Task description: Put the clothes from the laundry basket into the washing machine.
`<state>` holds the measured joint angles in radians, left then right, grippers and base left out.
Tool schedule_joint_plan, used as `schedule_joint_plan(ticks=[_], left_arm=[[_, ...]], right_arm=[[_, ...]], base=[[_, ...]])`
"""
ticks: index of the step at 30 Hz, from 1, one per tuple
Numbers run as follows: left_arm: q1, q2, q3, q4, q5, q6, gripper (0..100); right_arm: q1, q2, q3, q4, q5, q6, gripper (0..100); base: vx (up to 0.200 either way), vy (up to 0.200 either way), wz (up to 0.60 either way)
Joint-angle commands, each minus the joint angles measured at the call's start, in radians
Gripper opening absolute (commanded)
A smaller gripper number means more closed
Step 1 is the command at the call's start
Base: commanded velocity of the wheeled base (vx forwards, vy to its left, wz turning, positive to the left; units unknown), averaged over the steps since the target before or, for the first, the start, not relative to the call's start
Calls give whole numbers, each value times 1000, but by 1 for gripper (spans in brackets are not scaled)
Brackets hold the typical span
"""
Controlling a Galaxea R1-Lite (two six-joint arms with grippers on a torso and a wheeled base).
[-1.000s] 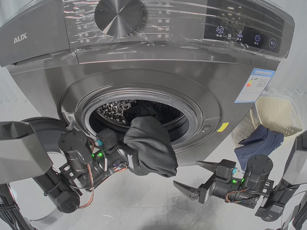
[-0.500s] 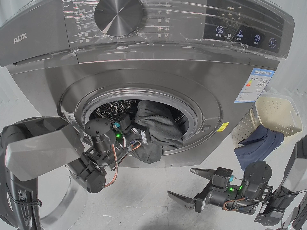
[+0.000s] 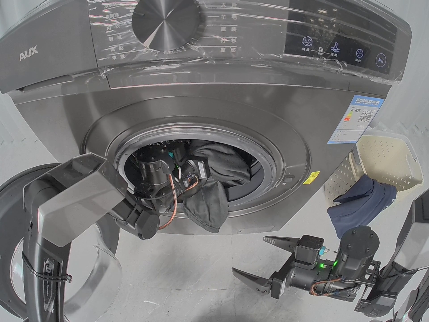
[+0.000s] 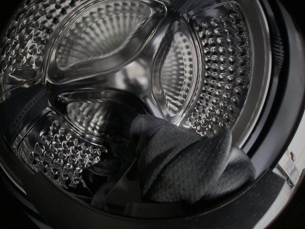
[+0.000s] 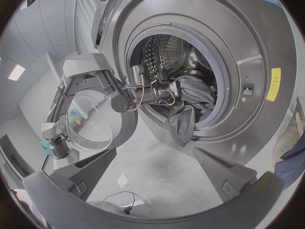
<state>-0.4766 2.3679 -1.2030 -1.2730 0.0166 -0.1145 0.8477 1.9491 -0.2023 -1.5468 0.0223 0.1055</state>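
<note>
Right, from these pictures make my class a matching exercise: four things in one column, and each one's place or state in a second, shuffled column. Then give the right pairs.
Things
1. black garment
2. navy garment
3. right hand
4. washer door

Places or states
A. swung open at the robot's left
B. draped over the laundry basket's rim
C. half inside the drum, one flap hanging out
D. open, low over the floor

Pairs: 1-C, 2-B, 3-D, 4-A
</note>
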Motion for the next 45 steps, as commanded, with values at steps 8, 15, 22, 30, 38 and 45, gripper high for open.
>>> schedule_joint_plan(ticks=[8, 15, 22, 30, 38, 45], left_arm=[[49, 85, -319, 185, 54, -28, 0], [42, 79, -282, 190, 68, -54, 0], [9, 21, -196, 262, 60, -96, 100], [-13, 22, -136, 357, 42, -93, 100], [-5, 94, -176, 374, 29, -83, 0], [13, 152, -336, 396, 68, -91, 0]], right_arm=[[1, 5, 0, -1, 1, 0, 100], [1, 5, -2, -1, 1, 0, 100], [1, 5, -2, -1, 1, 0, 100], [1, 7, -2, -1, 1, 0, 100], [2, 8, -3, -1, 1, 0, 100], [2, 8, -6, -1, 2, 0, 100]], base=[[0, 0, 0], [0, 0, 0], [0, 0, 0], [0, 0, 0], [0, 0, 0], [0, 0, 0]])
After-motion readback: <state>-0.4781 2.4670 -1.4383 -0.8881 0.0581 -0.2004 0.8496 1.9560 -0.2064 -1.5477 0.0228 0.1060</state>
